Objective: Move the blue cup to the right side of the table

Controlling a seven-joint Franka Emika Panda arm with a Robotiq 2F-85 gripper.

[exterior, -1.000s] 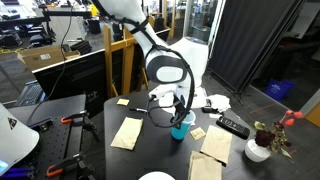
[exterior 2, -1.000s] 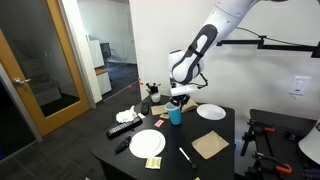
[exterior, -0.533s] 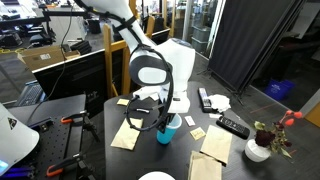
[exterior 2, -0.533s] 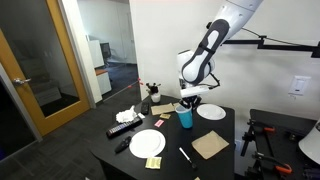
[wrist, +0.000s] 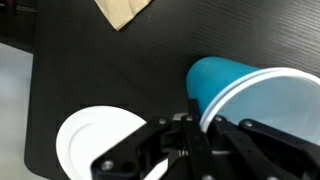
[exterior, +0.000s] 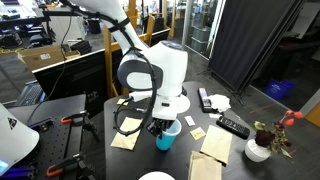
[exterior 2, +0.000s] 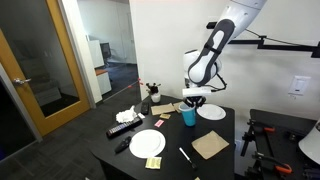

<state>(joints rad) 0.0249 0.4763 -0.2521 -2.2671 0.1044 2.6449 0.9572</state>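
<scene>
Gripping the blue cup (wrist: 225, 80) at its rim, the claw (wrist: 205, 122) pinched the cup wall between its fingers in the wrist view, over the dark tabletop (wrist: 110, 70). A white plate (wrist: 90, 140) lay just beside the cup, with a brown paper sheet (wrist: 125, 10) farther off. In an exterior view the cup (exterior: 166, 135) hung under the arm near the tabletop's middle; whether its base touched the surface could not be told. Well apart from it were a black remote (exterior: 232, 126) and a white vase (exterior: 257, 151).
</scene>
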